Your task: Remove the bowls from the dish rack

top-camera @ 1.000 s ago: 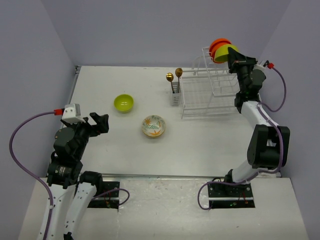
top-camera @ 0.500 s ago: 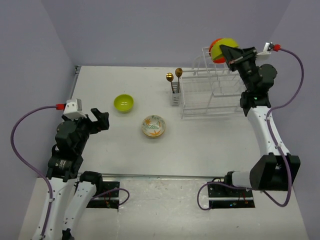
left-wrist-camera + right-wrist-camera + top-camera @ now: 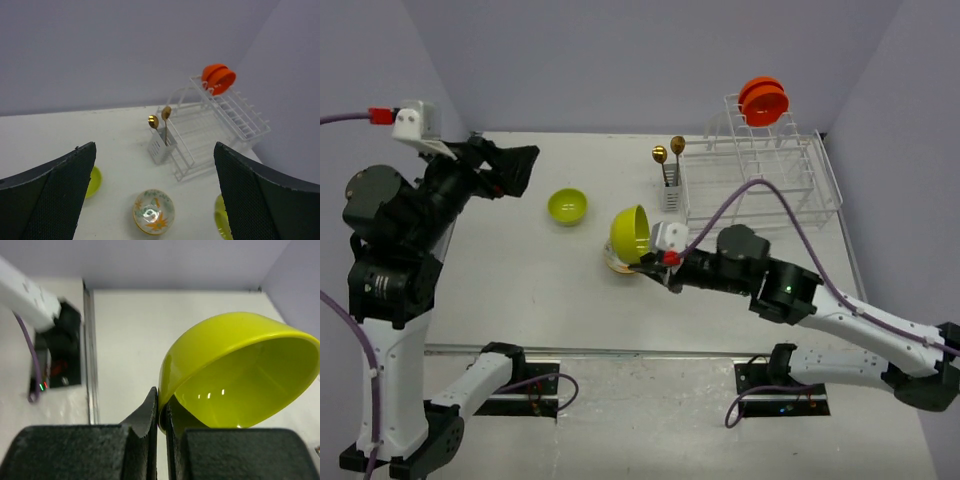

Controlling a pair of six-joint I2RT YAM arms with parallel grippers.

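My right gripper (image 3: pixel 647 262) is shut on the rim of a lime-green bowl (image 3: pixel 630 233) and holds it tilted high over the table, partly hiding the cream floral bowl (image 3: pixel 617 266) in the top view. In the right wrist view the fingers pinch that bowl's rim (image 3: pixel 161 410) and the bowl (image 3: pixel 240 375) opens sideways. A second lime-green bowl (image 3: pixel 567 206) sits upright on the table. Two orange bowls (image 3: pixel 763 100) stand on edge in the upper tier of the white dish rack (image 3: pixel 760 185). My left gripper (image 3: pixel 510 168) is open and empty, raised high at the left. Its view shows the floral bowl (image 3: pixel 153 211), the orange bowls (image 3: pixel 218 79) and the rack (image 3: pixel 220 127).
The cutlery caddy (image 3: pixel 669 192) at the rack's left side holds two gold spoons (image 3: pixel 667 150). Purple walls close in the table at the back and sides. The right arm stretches across the table's front right part.
My right arm has swung from the rack out over the middle of the table, carrying the lime-green bowl. My left arm has risen and moved toward the back left.
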